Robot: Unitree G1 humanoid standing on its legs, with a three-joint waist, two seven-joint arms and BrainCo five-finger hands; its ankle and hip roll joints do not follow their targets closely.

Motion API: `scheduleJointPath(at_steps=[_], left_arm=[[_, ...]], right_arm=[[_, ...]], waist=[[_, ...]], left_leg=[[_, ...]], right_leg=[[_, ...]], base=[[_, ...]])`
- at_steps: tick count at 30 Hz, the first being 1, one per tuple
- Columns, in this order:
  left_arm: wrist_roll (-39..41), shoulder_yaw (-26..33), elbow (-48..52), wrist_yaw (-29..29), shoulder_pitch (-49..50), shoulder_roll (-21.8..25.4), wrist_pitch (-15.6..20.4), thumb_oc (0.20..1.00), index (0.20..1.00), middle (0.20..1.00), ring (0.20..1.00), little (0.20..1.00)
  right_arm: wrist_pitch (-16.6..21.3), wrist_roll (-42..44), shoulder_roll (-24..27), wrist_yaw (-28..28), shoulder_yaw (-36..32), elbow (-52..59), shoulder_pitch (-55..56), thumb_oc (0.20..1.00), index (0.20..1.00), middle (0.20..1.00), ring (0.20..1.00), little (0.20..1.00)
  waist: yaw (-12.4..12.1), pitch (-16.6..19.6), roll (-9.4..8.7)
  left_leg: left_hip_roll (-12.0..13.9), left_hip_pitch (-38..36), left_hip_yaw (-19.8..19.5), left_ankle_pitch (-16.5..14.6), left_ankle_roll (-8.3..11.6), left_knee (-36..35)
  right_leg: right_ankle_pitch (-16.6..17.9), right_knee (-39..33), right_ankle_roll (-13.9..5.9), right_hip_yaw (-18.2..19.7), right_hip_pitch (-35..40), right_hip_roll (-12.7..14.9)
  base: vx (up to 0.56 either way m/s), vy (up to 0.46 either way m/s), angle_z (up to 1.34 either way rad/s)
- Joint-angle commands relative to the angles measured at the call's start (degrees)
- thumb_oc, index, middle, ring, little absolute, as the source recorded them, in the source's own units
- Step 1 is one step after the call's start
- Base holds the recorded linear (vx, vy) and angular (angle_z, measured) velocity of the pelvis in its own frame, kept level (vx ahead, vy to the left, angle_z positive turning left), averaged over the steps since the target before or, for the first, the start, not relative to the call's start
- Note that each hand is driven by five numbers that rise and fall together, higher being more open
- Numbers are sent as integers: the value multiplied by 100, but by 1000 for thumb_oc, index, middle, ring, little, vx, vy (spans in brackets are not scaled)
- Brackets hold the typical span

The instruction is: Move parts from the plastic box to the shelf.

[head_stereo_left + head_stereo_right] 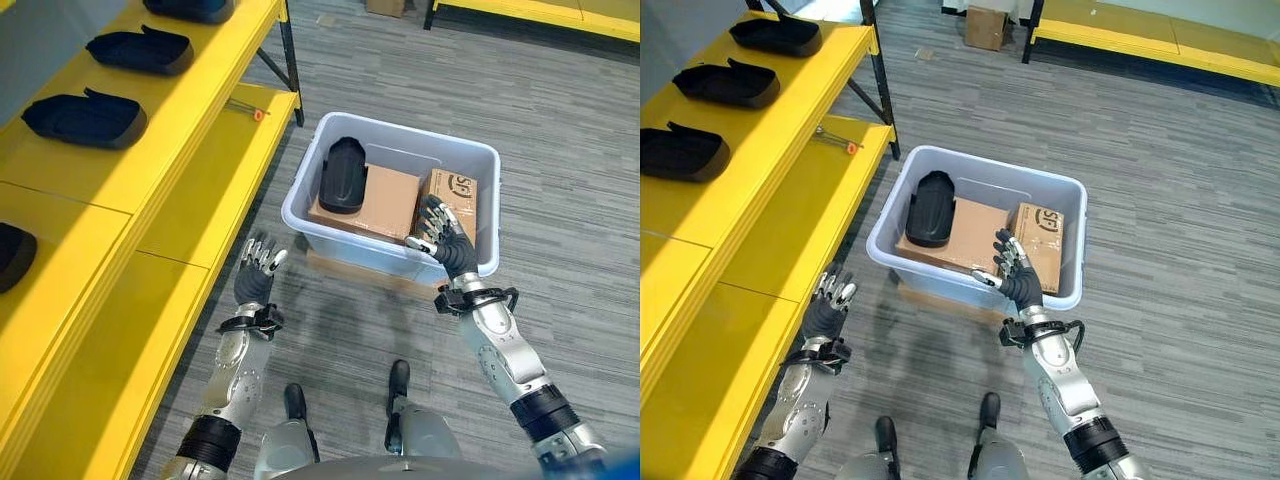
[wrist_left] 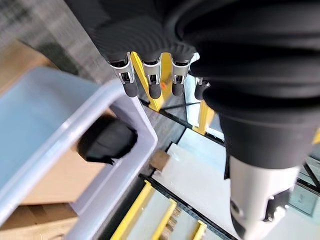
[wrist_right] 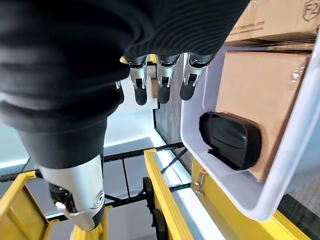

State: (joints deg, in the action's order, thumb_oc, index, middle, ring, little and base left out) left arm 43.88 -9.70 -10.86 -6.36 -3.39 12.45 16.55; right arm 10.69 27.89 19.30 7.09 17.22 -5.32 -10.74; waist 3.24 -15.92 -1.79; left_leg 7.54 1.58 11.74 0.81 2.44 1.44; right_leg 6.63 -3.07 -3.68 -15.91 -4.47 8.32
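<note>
A pale plastic box stands on the grey floor in front of me. In it a black moulded part lies on a brown carton, with a second carton beside it. My right hand hovers at the box's near rim by the cartons, open, fingers spread and holding nothing. My left hand is raised between the box and the yellow shelf, open and empty, with straight fingers. The black part also shows past them. Several like black parts rest on the shelf's upper level.
A flat piece of cardboard lies under the box. A small orange-tipped tool sits on the lower shelf board. The shelf's black upright stands behind the box. Another yellow rack and a carton stand far off.
</note>
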Motion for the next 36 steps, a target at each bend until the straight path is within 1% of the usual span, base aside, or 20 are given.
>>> scheduleJointPath(at_steps=[1,2,3,4,5,6,7,9,11,14,15,16,17,18,20,21,23,24,28,36], left_arm=[[-1,-5,291,163,71,191,209,1000,1000,1000,1000,1000],[-1,-5,291,163,71,191,209,1000,1000,1000,1000,1000],[-31,29,304,173,157,170,200,1000,1000,1000,1000,1000],[-31,27,305,173,158,169,200,1000,1000,1000,1000,1000],[-54,52,311,175,237,165,193,1000,1000,1000,1000,1000],[-74,70,330,147,279,151,189,1000,1000,1000,1000,1000],[-74,87,349,113,312,126,190,1000,1000,1000,1000,1000],[-78,106,353,104,336,133,173,1000,1000,1000,1000,1000],[-72,151,373,74,369,148,178,1000,1000,1000,1000,1000],[-126,247,402,-35,343,149,252,1000,1000,1000,1000,1000],[-126,247,401,-35,340,148,252,1000,1000,1000,1000,1000],[-141,284,338,-91,296,116,287,1000,1000,1000,1000,1000],[-142,283,336,-91,295,114,288,1000,1000,1000,1000,1000],[-128,286,402,-101,312,114,293,1000,1000,1000,1000,1000],[-129,285,401,-101,311,115,294,1000,1000,1000,1000,1000],[-135,266,456,-63,302,175,267,1000,1000,1000,1000,1000],[-159,270,455,-61,308,220,263,1000,1000,1000,1000,1000],[-158,279,480,-72,280,296,276,1000,1000,1000,1000,1000],[-212,320,416,-142,158,437,326,1000,1000,1000,1000,1000],[-361,473,477,-366,-94,536,402,1000,1000,1000,1000,1000]], right_arm=[[462,30,-65,15,-71,640,134,1000,1000,1000,1000,1000],[462,30,-65,15,-71,640,134,1000,1000,1000,1000,1000],[508,67,18,3,-127,740,265,1000,1000,1000,1000,1000],[507,67,20,3,-128,742,267,1000,1000,1000,1000,1000],[533,57,50,3,-145,768,304,1000,1000,1000,1000,1000],[552,59,106,41,-170,799,283,1000,1000,1000,1000,1000],[579,98,109,24,-204,832,306,1000,1000,1000,1000,1000],[578,67,126,47,-231,844,321,1000,1000,1000,1000,1000],[593,-62,106,180,-236,750,243,1000,1000,1000,1000,1000],[657,-133,21,319,-168,626,68,1000,1000,1000,1000,1000],[657,-133,22,320,-168,624,65,1000,1000,1000,1000,1000],[662,-190,-17,381,-184,578,29,1000,1000,1000,1000,1000],[662,-192,-17,382,-183,578,29,1000,1000,1000,1000,1000],[630,-218,-110,345,-150,565,71,1000,1000,1000,1000,1000],[630,-218,-111,346,-150,565,71,1000,1000,1000,1000,1000],[590,-180,-146,362,-207,616,160,1000,1000,1000,1000,1000],[579,-162,-155,334,-235,657,211,1000,1000,1000,1000,1000],[536,-164,-154,325,-227,718,245,1000,1000,1000,1000,1000],[485,-143,-193,283,-189,743,226,1000,1000,1000,1000,1000],[455,-125,-199,219,-191,834,292,1000,1000,1000,1000,1000]], waist=[[18,144,-157],[18,145,-156],[9,72,-147],[15,78,-131],[-14,22,-114],[-148,-195,-142],[-149,-230,-179],[-164,-268,-181],[-270,-337,-198],[-438,-370,-52],[-442,-364,-45],[-441,-348,45],[-447,-352,44],[-387,-268,138],[-404,-272,131],[-367,-321,76],[-363,-332,42],[-341,-365,-36],[-348,-385,-187],[-264,-446,-400]], left_leg=[[162,132,-213,-807,36,1278],[163,135,-214,-808,36,1281],[365,474,-315,-419,136,2312],[384,504,-333,-436,143,2351],[468,706,-487,-133,170,2906],[144,1156,-956,64,158,3890],[96,1333,-1007,114,141,3982],[190,1505,-1023,111,93,3714],[624,1540,-1173,406,110,2138],[1156,1378,-1625,1400,358,-112],[1166,1376,-1622,1425,361,-142],[1302,1280,-1570,1607,559,-400],[1304,1260,-1558,1618,562,-422],[1353,927,-1196,1334,596,-482],[1351,910,-1173,1329,594,-483],[1096,927,-1008,1025,528,-67],[1018,962,-937,906,506,39],[838,1101,-815,591,430,341],[646,1441,-572,157,293,829],[519,1843,-459,-65,187,1106]], right_leg=[[-467,672,-133,382,-262,32],[-467,672,-133,381,-263,32],[-634,631,97,500,-118,-242],[-634,631,103,490,-125,-259],[-718,622,230,521,-45,-402],[-805,670,359,634,51,-462],[-880,707,361,632,46,-447],[-940,768,335,684,39,-431],[-1018,843,226,898,120,-352],[-1230,1036,112,1227,117,-337],[-1222,1035,116,1229,105,-347],[-1346,1213,65,1346,104,-303],[-1353,1223,67,1353,103,-303],[-1373,1311,-34,1470,6,-232],[-1373,1311,-37,1488,8,-228],[-1172,1011,-223,1573,207,74],[-1089,912,-293,1575,234,206],[-845,728,-461,1625,202,499],[-509,532,-651,1714,-54,793],[-65,376,-777,1563,-294,960]], base=[[81,-135,3],[164,-312,5],[82,-179,5],[132,-276,-6],[75,-166,-7],[107,-189,-23],[98,-81,-27],[117,40,-45],[218,204,-54],[196,282,-73],[215,302,-67],[131,173,-70],[267,488,-82],[136,313,-63],[143,319,-80],[173,424,-77],[115,376,-25],[27,301,-3],[12,222,-19],[27,99,-10]])
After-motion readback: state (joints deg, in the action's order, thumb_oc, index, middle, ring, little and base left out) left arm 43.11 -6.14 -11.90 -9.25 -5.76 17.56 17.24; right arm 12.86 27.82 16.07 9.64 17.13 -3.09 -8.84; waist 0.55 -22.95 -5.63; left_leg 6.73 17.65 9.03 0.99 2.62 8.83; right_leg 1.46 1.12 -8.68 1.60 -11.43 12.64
